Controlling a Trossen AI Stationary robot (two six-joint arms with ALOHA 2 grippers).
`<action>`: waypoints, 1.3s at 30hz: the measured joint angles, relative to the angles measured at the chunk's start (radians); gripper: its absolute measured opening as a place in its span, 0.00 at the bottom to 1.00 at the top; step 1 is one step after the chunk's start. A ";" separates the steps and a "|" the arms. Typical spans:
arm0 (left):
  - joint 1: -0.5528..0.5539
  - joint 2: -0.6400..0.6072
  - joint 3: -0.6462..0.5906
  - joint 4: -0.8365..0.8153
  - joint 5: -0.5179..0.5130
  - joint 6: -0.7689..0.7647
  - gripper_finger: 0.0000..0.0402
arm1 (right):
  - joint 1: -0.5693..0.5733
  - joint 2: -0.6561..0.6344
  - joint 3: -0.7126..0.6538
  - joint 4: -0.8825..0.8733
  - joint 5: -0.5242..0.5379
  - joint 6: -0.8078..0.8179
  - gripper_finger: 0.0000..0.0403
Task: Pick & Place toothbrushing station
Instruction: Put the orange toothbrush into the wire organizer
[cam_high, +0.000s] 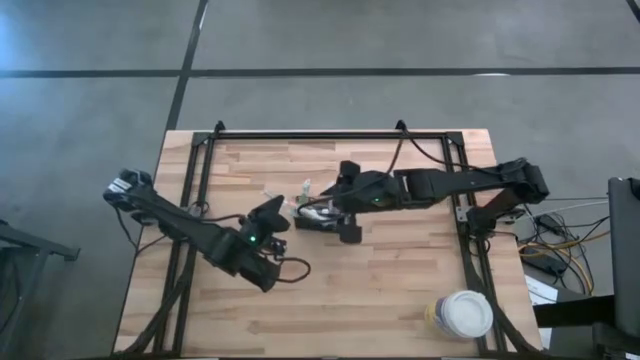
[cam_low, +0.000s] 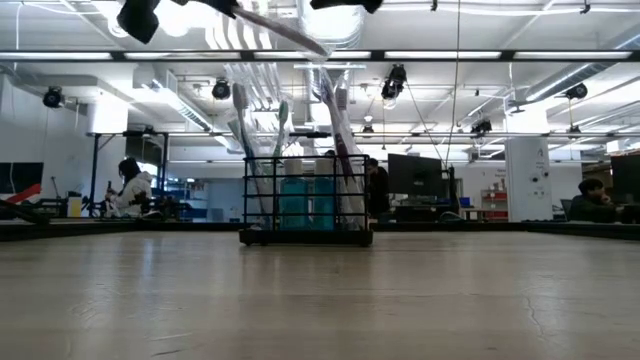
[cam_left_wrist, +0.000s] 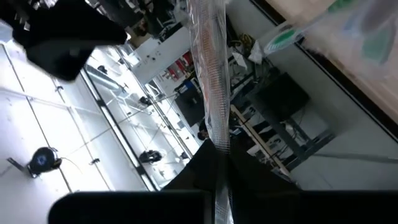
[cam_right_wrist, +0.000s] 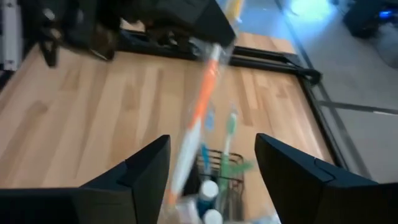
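The black mesh caddy (cam_low: 305, 205) stands upright on the table's middle, holding several toothbrushes and blue bottles; it also shows in the high view (cam_high: 312, 218) and the right wrist view (cam_right_wrist: 225, 177). My left gripper (cam_high: 272, 215) is shut on a toothbrush in a clear wrapper (cam_low: 275, 27), left of the caddy and above it. My right gripper (cam_right_wrist: 211, 162) is open, with its fingers spread wide just above the caddy (cam_high: 322, 212), touching nothing. My left gripper pinches the wrapped toothbrush between its two fingers at one end (cam_left_wrist: 219, 163). The rest of the brush sticks out past the fingertips, along the fingers. It is lifted clear and slants down toward the caddy, with its orange handle (cam_right_wrist: 200, 106) over the caddy's brushes.
A round white tub (cam_high: 466, 314) stands near the table's near right corner. The black frame rails (cam_high: 330, 136) run along the table's far edge and sides. Bare wood lies in front of the caddy. People (cam_low: 128, 185) sit in the room beyond the table.
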 joint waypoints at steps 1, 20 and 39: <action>0.000 0.010 0.000 0.002 0.000 0.000 0.04 | 0.000 0.012 0.010 -0.001 -0.016 0.000 0.58; 0.000 0.048 0.019 0.088 -0.004 0.049 0.05 | -0.036 0.140 0.042 0.103 -0.106 0.005 0.59; 0.011 0.048 0.038 0.124 0.014 0.091 0.05 | -0.093 0.142 0.043 0.119 -0.238 0.035 0.36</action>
